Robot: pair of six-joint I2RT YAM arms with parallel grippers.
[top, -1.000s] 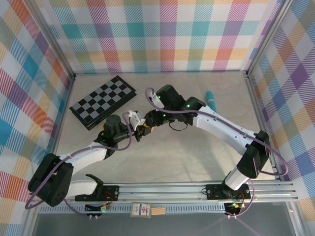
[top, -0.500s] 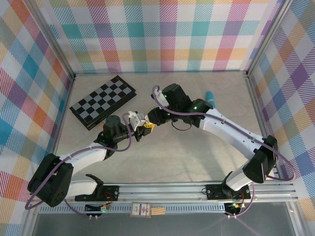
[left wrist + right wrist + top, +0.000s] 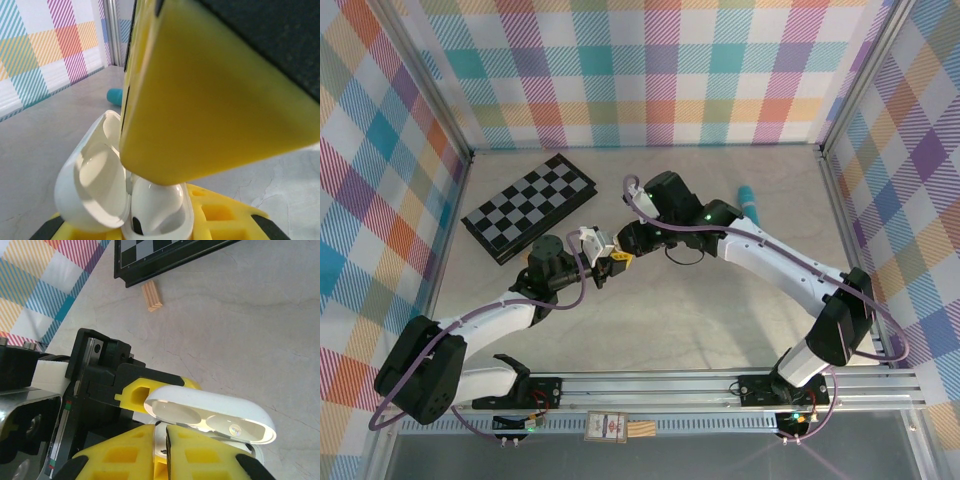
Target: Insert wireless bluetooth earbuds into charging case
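Nearest to me, the two arms rise from their bases and lean in to meet over the middle of the pale worktop. The left gripper is clenched on the case, a small white pebble of a thing held between its yellow fingers, lid swung open and tipped back to one side. The right gripper comes in from the other side with its tips right at the open mouth of the case. Its yellow fingers are pressed almost together with just a slit between them (whether a bud is pinched in that slit, I cannot tell). From the left wrist, one of those fingers looms huge over the case, its tip down at the base.

Inside the base sits a rounded, glossy white shape with a dark spot on it, which looks like a bud lying in its well, though the finger hides part of it.

Beyond the grippers, a small wooden block lies on the worktop just beside the near edge of a black-framed chessboard, which sits skewed toward the far left. Well apart, on the far right, lies a slim teal object (too small to name). A bright plaid wall closes off the back.
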